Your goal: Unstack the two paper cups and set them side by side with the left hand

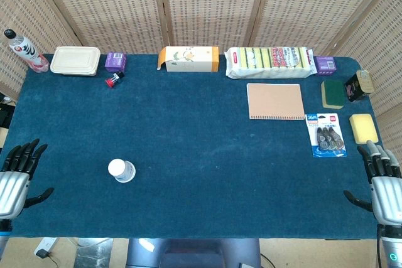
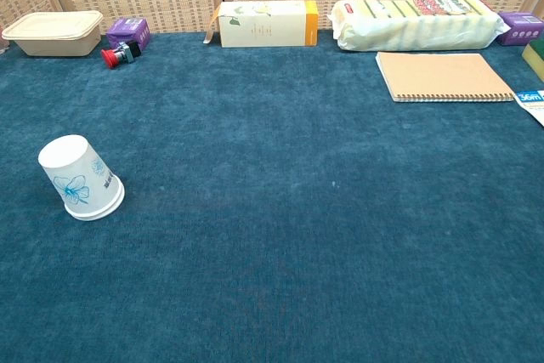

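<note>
- Left hand and right hand rest at the near desk corners, fingers spread, holding nothing; only the head view shows them.
- The paper cups sit nested upside down, near-left. Likely light, thin and crushable: grip the outer wall gently.
- Chest view reveals the flower print; head view alone shows the bottle at the far left.
</note>
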Controlling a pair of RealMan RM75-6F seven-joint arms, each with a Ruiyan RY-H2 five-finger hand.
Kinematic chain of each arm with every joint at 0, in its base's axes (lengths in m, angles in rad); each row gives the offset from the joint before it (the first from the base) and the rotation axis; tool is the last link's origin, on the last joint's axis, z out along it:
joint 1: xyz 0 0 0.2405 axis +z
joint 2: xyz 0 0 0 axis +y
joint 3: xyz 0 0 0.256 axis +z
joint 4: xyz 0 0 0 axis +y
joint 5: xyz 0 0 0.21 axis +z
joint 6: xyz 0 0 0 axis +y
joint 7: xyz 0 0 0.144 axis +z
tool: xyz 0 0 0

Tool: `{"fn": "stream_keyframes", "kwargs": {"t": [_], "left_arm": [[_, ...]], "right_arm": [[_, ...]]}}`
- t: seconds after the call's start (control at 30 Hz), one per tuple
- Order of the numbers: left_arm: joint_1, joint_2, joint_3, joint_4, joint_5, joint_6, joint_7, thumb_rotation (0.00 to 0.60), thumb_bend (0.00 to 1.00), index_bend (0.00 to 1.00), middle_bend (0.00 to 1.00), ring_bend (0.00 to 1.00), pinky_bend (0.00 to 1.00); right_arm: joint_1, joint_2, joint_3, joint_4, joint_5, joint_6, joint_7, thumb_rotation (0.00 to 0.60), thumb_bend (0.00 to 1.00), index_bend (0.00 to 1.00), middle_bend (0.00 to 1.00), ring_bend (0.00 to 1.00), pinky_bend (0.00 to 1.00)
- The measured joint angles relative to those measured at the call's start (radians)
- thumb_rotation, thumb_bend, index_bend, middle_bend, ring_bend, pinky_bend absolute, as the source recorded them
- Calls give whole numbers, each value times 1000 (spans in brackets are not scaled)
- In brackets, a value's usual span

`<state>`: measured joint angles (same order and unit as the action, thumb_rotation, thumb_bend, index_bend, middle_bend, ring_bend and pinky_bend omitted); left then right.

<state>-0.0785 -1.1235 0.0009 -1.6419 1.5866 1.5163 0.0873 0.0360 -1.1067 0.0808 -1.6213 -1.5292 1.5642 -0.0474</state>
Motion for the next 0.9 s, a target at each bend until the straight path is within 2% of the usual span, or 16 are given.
{"fn": "stream_keyframes", "kwargs": {"t": [0.27, 0.47, 0.63, 0.9], "left_arm": [[-10, -8, 3, -5, 0, -23, 23, 600, 143, 0, 0, 0, 35], [-56, -22, -15, -32, -13, -89, 47, 600, 141, 0, 0, 0, 35], [-124, -16, -38, -80, -48, -201, 70, 600, 142, 0, 0, 0, 35], [-262, 23, -81, -181, -162, -415, 92, 600, 142, 25, 0, 0, 35]], "right_arm": [[-7, 11, -1, -11, 8, 2, 5, 600, 21, 0, 0, 0, 0], [-17, 36, -2, -29, 9, 11, 39, 600, 21, 0, 0, 0, 0], [-22, 50, -5, -36, 2, 16, 68, 600, 21, 0, 0, 0, 0], [-24, 64, -5, -46, 5, 12, 87, 600, 21, 0, 0, 0, 0]]}}
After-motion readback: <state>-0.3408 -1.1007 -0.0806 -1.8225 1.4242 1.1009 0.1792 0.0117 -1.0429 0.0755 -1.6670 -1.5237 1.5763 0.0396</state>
